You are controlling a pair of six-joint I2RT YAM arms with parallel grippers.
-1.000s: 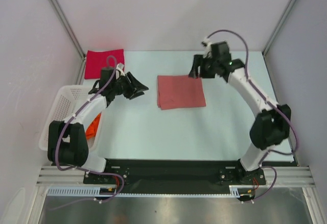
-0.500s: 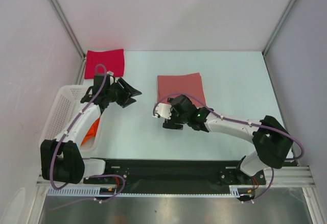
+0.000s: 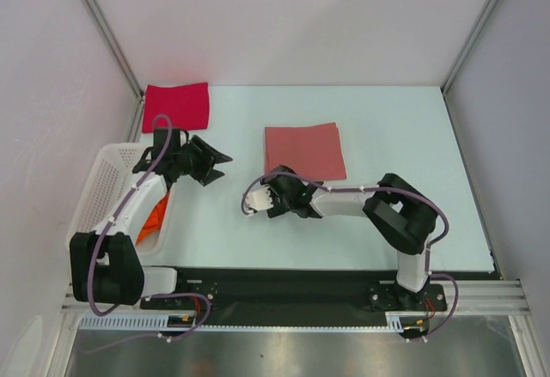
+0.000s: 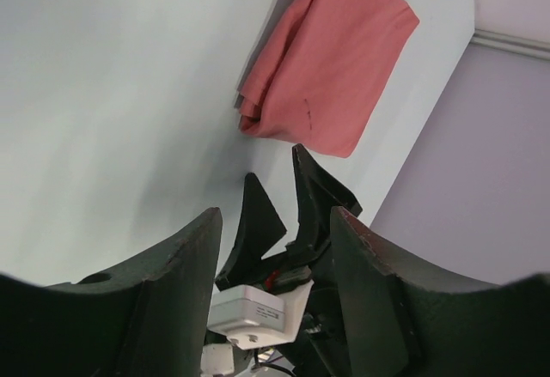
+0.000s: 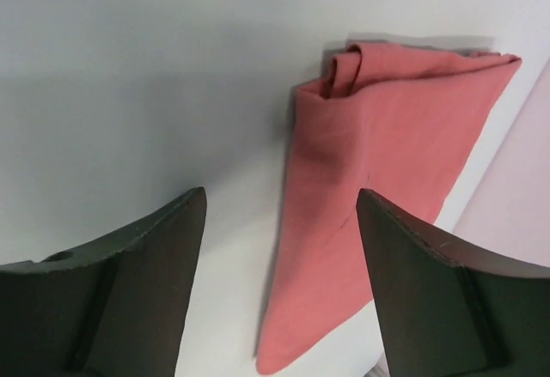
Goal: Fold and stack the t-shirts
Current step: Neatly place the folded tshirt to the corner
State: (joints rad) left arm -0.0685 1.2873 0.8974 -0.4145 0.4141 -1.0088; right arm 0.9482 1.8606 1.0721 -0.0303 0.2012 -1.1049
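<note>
A folded salmon-pink t-shirt [image 3: 304, 151] lies flat mid-table; it also shows in the left wrist view [image 4: 331, 59] and the right wrist view [image 5: 378, 179]. A folded crimson t-shirt [image 3: 175, 106] lies at the far left corner. An orange t-shirt [image 3: 153, 219] sits partly hidden in the basket. My left gripper [image 3: 215, 158] is open and empty, to the left of the pink shirt [image 4: 271, 248]. My right gripper [image 3: 282, 179] is open and empty just off the pink shirt's near left corner [image 5: 279, 222], pointing at it. It also appears in the left wrist view [image 4: 288, 205].
A white mesh basket [image 3: 103, 190] stands at the left edge beside the left arm. Pale walls with metal posts close in the table on three sides. The right arm is folded low across the near middle of the table.
My right arm has swung from the pink shirt's far right corner to its near left side, folding in low. My left gripper has drawn back a little to the left.
</note>
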